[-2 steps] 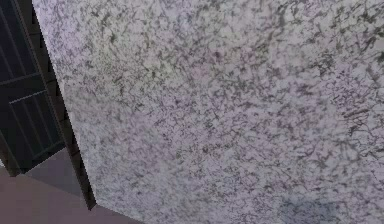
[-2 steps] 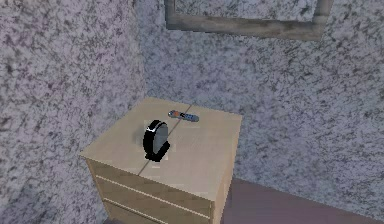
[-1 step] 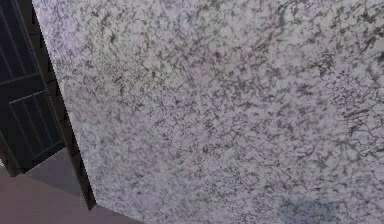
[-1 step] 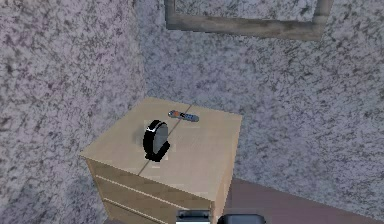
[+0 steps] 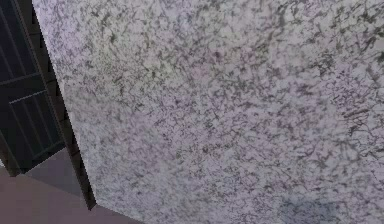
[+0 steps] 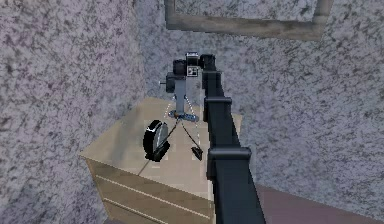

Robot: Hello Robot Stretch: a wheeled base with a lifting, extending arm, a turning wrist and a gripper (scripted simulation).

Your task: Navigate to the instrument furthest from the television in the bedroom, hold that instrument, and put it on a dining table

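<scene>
Arm (image 6: 226,150): dark bar above light wooden nightstand (image 6: 120,168). Round dark pale-rimmed object (image 6: 155,138): stands on the nightstand top, at 7 o'clock from gripper (image 6: 182,112); whether the gripper holds anything cannot be told. Speckled grey wall (image 6: 300,110): behind.

Light wooden bedside cabinet with drawer fronts (image 6: 125,165) is seen in the arm side view. One dark round disc-like object with a pale face (image 6: 155,138) is stood upright on its top.
</scene>
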